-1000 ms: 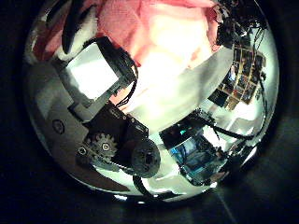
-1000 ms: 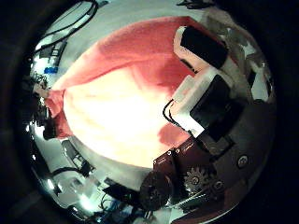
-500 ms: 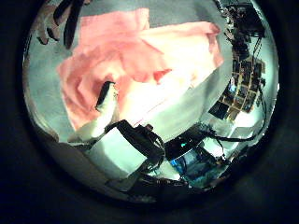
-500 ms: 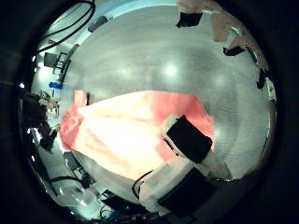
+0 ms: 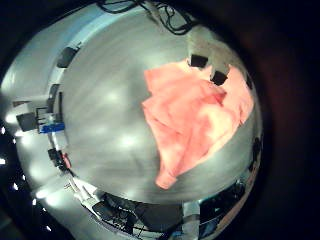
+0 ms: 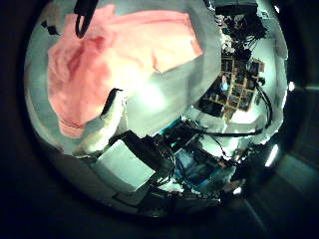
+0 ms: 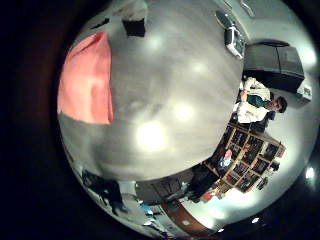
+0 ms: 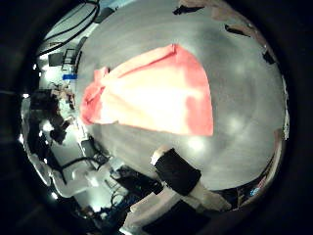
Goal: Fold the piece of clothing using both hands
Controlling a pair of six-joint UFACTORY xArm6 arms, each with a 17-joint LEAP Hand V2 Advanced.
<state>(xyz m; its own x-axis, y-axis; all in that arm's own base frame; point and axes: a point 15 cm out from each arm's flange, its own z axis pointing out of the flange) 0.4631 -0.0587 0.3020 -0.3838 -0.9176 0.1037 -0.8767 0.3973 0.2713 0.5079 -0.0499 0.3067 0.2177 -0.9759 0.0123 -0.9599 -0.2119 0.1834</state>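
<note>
The piece of clothing (image 8: 156, 93) is a pink garment lying on the grey tabletop (image 8: 235, 127), folded over itself into a rough wedge. Its long axis runs from a broad, fairly straight end to a narrower bunched end that lies close to one edge of the tabletop, where equipment stands just beyond. In the left little finger side palm view the garment (image 5: 195, 115) shows overlapping layers, with a thin tail trailing off one end toward the table edge.

Bare tabletop (image 7: 180, 90) spreads wide on the side away from that edge, so there is open room beside the garment's long side and past its broad end. In the right little finger side palm view the garment (image 7: 88, 78) sits at one side of the surface with a large stretch of bare grey next to it.

Neither hand holds the cloth. The right hand (image 8: 181, 176) shows several black-tipped fingers, one of them over bare tabletop near the garment's long edge and apart from it; whether its fingers are spread or curled cannot be told. The left hand (image 6: 125, 154) has a finger (image 6: 105, 115) reaching out in front of the garment (image 6: 110, 60), holding no cloth; its overall pose cannot be told either.
</note>
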